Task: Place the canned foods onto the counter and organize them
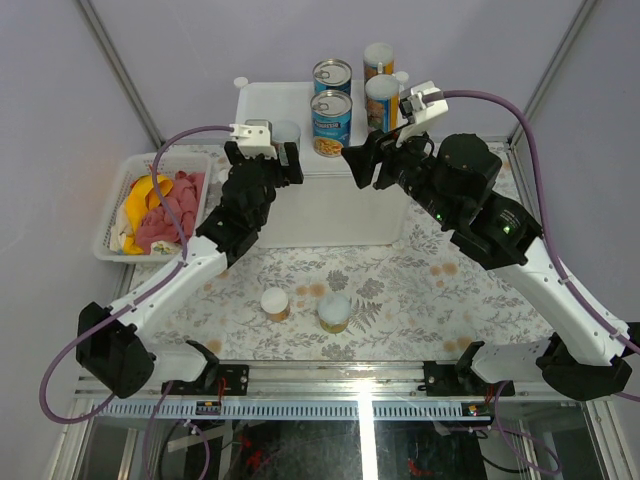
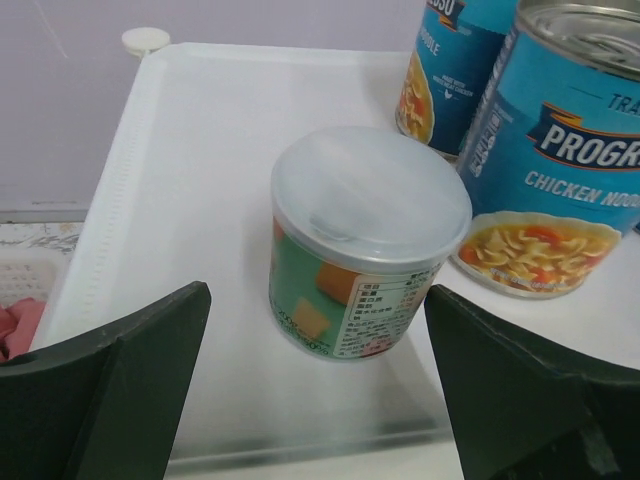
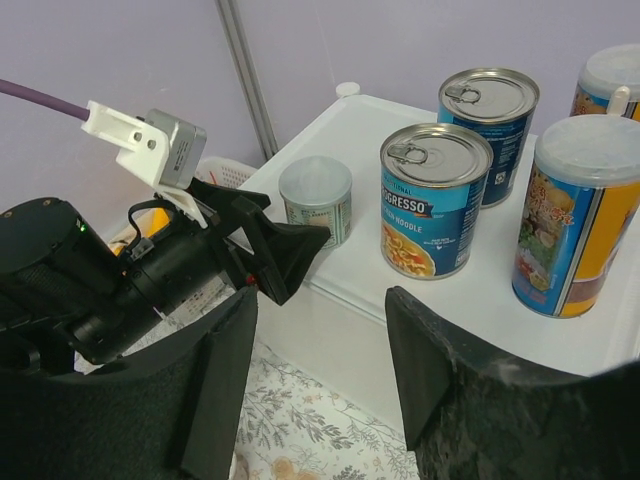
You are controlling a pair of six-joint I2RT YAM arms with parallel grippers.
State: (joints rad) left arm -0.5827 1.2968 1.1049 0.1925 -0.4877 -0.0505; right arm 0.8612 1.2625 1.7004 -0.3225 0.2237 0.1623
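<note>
The step in hand is, I think, the end of placing one small jar (image 2: 365, 240). It stands upright on the white desk (image 1: 262, 100), close to the front edge and just left of the near blue can (image 1: 332, 122). The left tool (image 2: 315, 300) is open. One finger is on each side of the jar and neither touches it, so the jar stands alone.

Behind the near can is a second blue can (image 1: 332, 75), and to the right stand two tall canisters (image 1: 381, 100), one behind the other. So five pieces are on the desk, in rough rows.

The right tool (image 3: 320, 300) hangs in front of the desk. Its fingers are apart and nothing is between them.

Two more jars (image 1: 275, 303) (image 1: 334, 312) wait below on the flowered cloth (image 1: 420, 290), between the two arms, so the task is not yet done.

For the next move, the left arm should draw straight back and up, because a sideways slip may push the jar off the edge. After this, one tool must go down to a jar on the cloth and take it around the body.
</note>
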